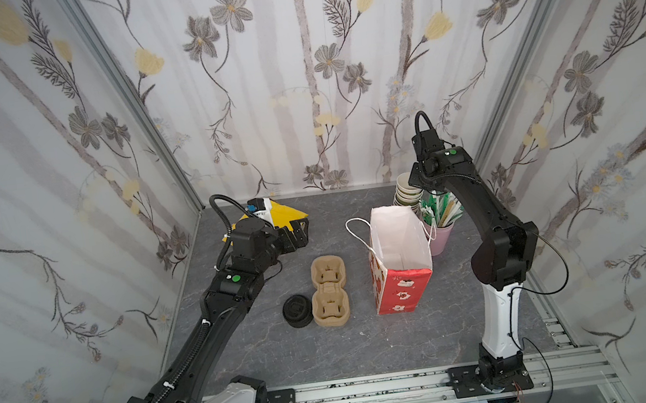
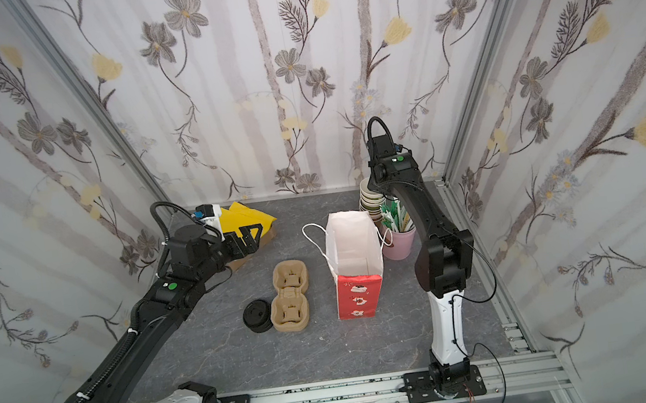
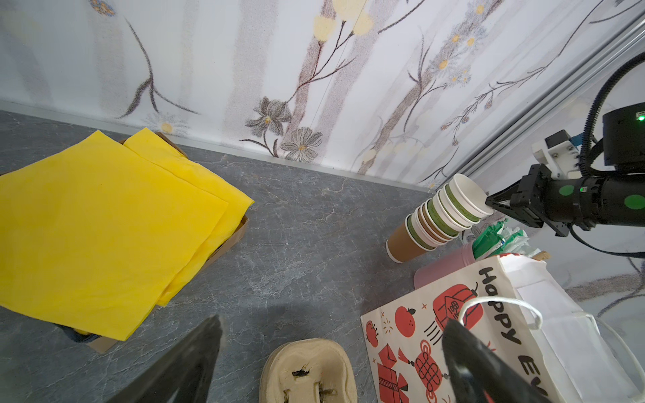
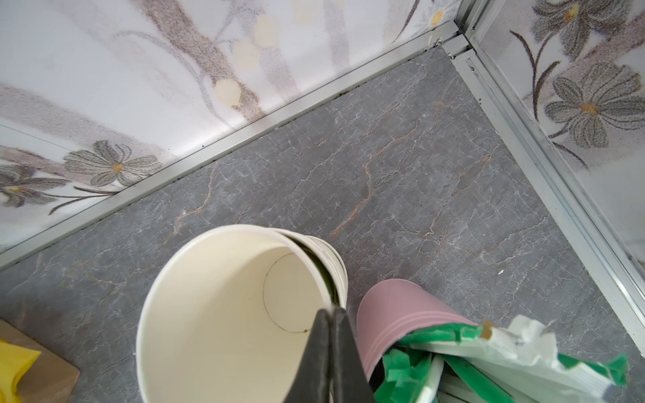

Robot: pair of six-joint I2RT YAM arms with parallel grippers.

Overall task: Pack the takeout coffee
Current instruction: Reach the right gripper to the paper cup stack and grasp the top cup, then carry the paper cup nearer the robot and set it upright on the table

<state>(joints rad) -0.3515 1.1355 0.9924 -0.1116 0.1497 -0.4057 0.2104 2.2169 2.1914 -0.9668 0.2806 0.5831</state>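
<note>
Near edge, left of centre: one short pile of black lids lies flat, touching the near pocket of one pulp cup carrier. You cannot read the lid count. The carrier has two pockets, both empty, and its long axis runs near to far.

Right of the carrier, apart from it: one red-and-white paper bag stands upright, mouth open upward, with two white cord handles. It stands between the carrier and the far right corner.

Just behind the bag: one pink pot holds green-and-white packets, and the right forearm passes over it.

Beside the pot, farther back: one stack of paper cups, brown cup lowest, green-banded ones above. You can see several rims but no exact count.

Right end effector: clenched on the rim wall of the top cup. That cup is lidless and cream inside, mouth up. Its long axis is tipped off the line of the stack below, with its rim offset from the rims under it.

A lidded green cup: you cannot place one in these views.

Far left: two yellow sheets lie over a brown cardboard tray.

Left end effector: released, fingers wide and empty. It hovers above the tabletop, just near of the sheets.
</note>
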